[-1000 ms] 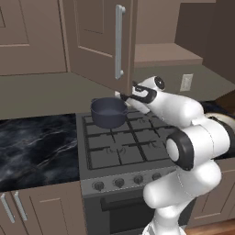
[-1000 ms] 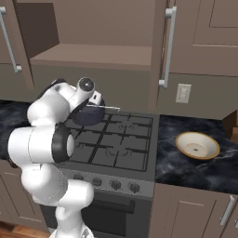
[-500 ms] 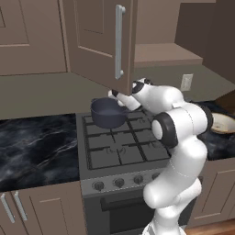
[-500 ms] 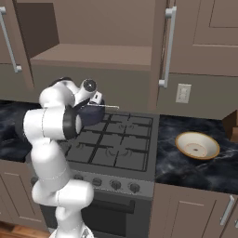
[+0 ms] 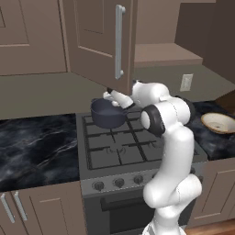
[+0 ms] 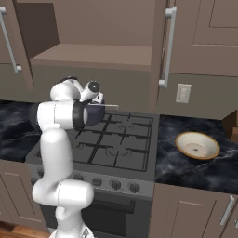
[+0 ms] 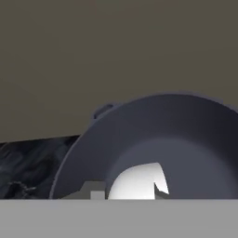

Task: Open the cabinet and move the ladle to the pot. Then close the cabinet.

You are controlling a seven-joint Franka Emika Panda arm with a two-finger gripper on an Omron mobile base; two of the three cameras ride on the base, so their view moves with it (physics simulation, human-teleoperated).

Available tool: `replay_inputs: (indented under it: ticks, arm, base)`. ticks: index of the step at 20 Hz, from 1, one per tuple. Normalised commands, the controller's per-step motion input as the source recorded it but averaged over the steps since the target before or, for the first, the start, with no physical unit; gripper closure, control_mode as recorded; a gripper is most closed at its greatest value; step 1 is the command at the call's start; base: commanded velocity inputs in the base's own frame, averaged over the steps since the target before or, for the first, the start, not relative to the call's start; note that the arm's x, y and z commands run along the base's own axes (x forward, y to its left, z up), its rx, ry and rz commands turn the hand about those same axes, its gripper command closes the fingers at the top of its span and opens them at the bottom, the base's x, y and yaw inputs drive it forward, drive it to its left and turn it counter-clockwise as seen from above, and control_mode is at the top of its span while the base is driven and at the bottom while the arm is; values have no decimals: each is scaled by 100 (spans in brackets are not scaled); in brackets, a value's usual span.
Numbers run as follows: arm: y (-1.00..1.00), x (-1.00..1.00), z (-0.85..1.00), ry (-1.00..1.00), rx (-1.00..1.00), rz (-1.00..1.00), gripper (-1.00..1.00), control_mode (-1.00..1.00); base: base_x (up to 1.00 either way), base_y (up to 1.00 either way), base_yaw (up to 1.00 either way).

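The cabinet above the stove stands open, and its left door is swung out over my hand. On the back left burner sits the dark blue-grey pot, partly hidden behind my arm in the right base view. My gripper hovers over the pot's rim and is shut on the ladle, whose thin handle sticks out to the right. Looking down into the pot in the hand view, I see the ladle's white bowl between my fingers, above it.
A shallow tan dish lies on the dark marble counter right of the stove. The open door's long silver handle hangs just above my hand. The right door stands edge-on beside a wall outlet.
My hand has shifted the ladle only slightly over the pot's rim. The arm's elbow has swung upright. The doors and the pot have stayed put.
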Motion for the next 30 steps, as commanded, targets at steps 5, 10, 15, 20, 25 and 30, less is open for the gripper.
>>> replay_inputs:
  ticks: [5, 10, 15, 20, 25, 30]
  arm:
    - [12, 58, -15, 0, 0, 7, 100, -100]
    - [15, 56, -14, 0, 0, 7, 100, -100]
    - [19, 40, -19, 1, 0, 6, 100, -100]
    - [9, -36, -6, 0, -1, 3, -100, -100]
    - [-31, -69, 0, -1, -3, 0, -100, -100]
    - [-43, -55, 0, 0, -6, 0, -100, -100]
  base:
    - [0, 0, 0]
    - [0, 0, 0]
    - [0, 0, 0]
    - [0, 0, 0]
    - [0, 0, 0]
    - [0, 0, 0]
